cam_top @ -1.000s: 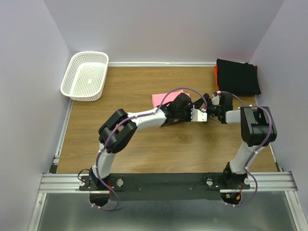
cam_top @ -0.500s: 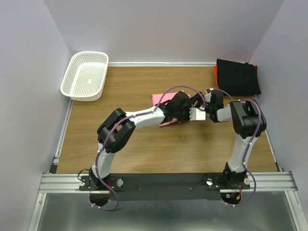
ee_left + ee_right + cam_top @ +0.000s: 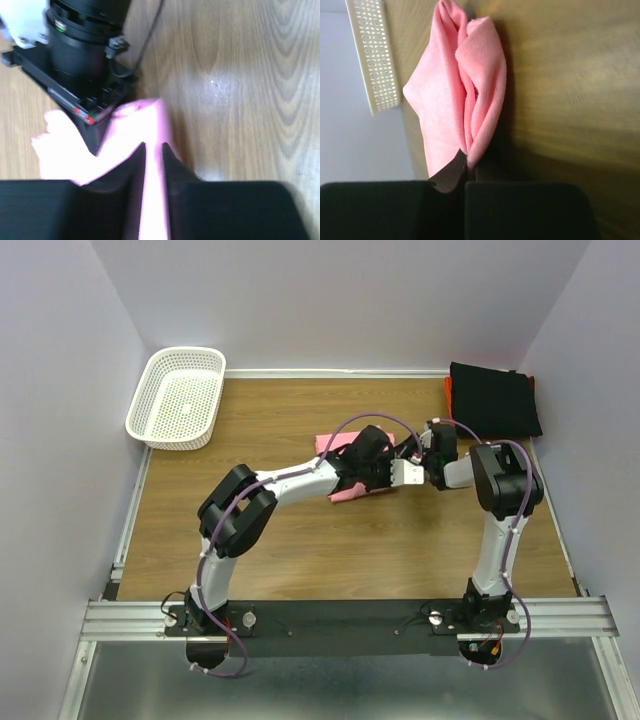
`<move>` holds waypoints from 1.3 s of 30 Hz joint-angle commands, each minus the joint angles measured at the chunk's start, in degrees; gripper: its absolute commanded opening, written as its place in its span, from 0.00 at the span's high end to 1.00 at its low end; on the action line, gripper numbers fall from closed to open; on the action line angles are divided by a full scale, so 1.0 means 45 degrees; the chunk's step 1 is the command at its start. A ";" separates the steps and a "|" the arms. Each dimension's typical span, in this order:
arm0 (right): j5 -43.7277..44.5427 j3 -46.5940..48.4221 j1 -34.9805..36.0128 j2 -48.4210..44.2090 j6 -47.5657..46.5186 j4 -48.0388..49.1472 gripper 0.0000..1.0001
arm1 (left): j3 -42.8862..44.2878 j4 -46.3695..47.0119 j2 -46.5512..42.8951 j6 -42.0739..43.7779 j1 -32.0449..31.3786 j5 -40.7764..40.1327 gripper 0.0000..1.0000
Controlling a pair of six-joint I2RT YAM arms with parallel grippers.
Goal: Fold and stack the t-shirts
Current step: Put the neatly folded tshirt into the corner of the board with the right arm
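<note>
A pink t-shirt (image 3: 333, 444) lies bunched mid-table, largely hidden under my left arm. My right gripper (image 3: 466, 159) is shut on a folded edge of the pink t-shirt (image 3: 455, 95). My left gripper (image 3: 154, 146) meets it tip to tip, its jaws slightly apart with pink cloth (image 3: 142, 122) running through the narrow gap. From above, the left gripper (image 3: 408, 472) and right gripper (image 3: 425, 453) sit close together just right of the shirt. A folded black t-shirt (image 3: 493, 398) rests on an orange one at the back right.
A white perforated basket (image 3: 178, 397) stands at the back left, and its rim (image 3: 372, 55) also shows in the right wrist view. The right arm's black wrist (image 3: 82, 55) fills the upper left of the left wrist view. Walls close in the table on three sides.
My right gripper has moved left to the shirt and shut on its edge. The left gripper's jaws have eased apart, and the left arm has drawn slightly left.
</note>
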 commanded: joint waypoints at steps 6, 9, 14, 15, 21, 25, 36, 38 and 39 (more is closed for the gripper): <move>0.1968 0.2834 0.0064 -0.1193 -0.6872 -0.4826 0.99 | -0.0449 -0.1497 -0.2774 -0.1979 0.1669 0.1901 0.59; 0.2671 0.3694 -0.0033 -0.1526 -0.8885 -0.5883 0.99 | -0.1036 -0.1928 -0.3517 -0.2275 0.2588 0.2215 0.47; 0.3375 0.5626 -0.0403 -0.1391 -1.1385 -0.7443 1.00 | -0.1973 -0.2143 -0.4455 -0.2587 0.3643 0.2255 0.36; 0.3395 0.5939 -0.0482 -0.1332 -1.1622 -0.7640 1.00 | -0.2265 -0.2124 -0.4572 -0.2665 0.3935 0.2274 0.36; 0.3687 0.8261 -0.1340 -0.0805 -1.3203 -0.8560 0.99 | -0.3086 -0.2027 -0.5295 -0.3017 0.4561 0.2216 0.19; 0.3805 0.9358 -0.1537 -0.0628 -1.4024 -0.9593 0.99 | -0.3711 -0.1812 -0.5608 -0.3192 0.4758 0.2158 0.07; 0.4157 1.1332 -0.2064 -0.0882 -1.4925 -1.1040 1.00 | -0.4709 -0.1303 -0.6155 -0.3466 0.4895 0.1865 0.06; 0.4177 1.1585 -0.2142 -0.1018 -1.4906 -1.1255 0.99 | -0.4787 -0.1245 -0.6233 -0.3447 0.4895 0.1845 0.06; 0.4138 1.1761 -0.2162 -0.1193 -1.4905 -1.1468 1.00 | -0.4865 -0.1187 -0.6272 -0.3428 0.4895 0.1845 0.07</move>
